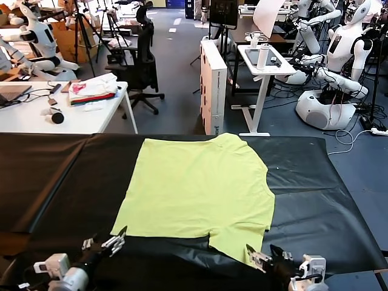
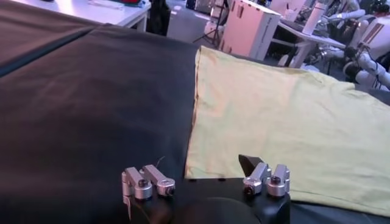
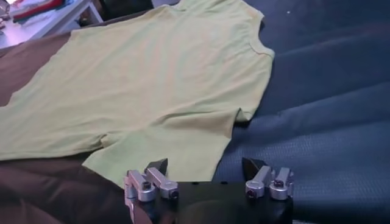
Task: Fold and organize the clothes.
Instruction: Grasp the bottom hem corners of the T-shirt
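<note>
While the lime-yellow T-shirt (image 1: 197,185) lies flat across the middle of the black-covered desk (image 1: 54,176), one sleeve pointing at the near edge, both grippers hover apart from it with jaws released. Left gripper (image 1: 104,244): near edge, just off the shirt's near-left corner. Right gripper (image 1: 264,256): near edge, beside the near sleeve. Judged best practice: pinch both near points through a single layer, lift evenly, carry the fold over without dragging. Count: one shirt, two grippers, one desk.
</note>
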### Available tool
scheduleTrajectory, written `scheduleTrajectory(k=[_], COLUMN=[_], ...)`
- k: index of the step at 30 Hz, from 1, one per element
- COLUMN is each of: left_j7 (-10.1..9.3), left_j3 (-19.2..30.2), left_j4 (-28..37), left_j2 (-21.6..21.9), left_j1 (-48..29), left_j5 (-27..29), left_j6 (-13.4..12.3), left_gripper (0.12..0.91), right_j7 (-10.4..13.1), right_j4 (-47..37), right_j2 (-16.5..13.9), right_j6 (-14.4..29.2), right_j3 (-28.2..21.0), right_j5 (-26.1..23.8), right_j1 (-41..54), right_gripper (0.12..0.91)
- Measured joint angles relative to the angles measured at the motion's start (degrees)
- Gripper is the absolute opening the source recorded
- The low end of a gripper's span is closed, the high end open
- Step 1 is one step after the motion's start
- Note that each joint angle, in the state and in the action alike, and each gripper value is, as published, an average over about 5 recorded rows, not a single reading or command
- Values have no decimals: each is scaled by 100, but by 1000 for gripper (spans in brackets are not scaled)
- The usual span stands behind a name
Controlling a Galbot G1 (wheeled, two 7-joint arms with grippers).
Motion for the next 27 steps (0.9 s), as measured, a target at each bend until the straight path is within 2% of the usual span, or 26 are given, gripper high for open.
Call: scheduleTrajectory(k=[2, 5, 8, 9, 13, 16, 19, 27], left_j7=[0, 0, 0, -2, -13, -21, -27, -79], left_j3=[8, 25, 55, 62, 73, 67, 49, -156], left_j4=[12, 14, 5, 2, 2, 5, -7, -264], left_j2=[-7, -28, -58, -71, -110, -124, -138, -166], left_j1=[4, 35, 68, 75, 82, 90, 122, 406], left_j5=[7, 22, 59, 69, 79, 79, 78, 78], left_j6=[1, 1, -11, -18, -40, -52, -55, -64], left_gripper=[905, 842, 688, 615, 368, 203, 147, 147], right_j7=[0, 1, 1, 0, -2, 21, 56, 92], right_j4=[-13, -21, -19, -16, 5, 41, 124, 622], right_j2=[1, 1, -3, -5, -11, -14, -25, -48], right_j6=[4, 5, 5, 5, -1, -7, -10, -11], right_j3=[-7, -11, -10, -7, 16, 40, 93, 295], right_j5=[-2, -3, -3, -3, 1, 5, 12, -16], right_j1=[4, 5, -15, -26, -77, -125, -216, -774], right_gripper=[609, 562, 477, 434, 211, 141, 138, 138])
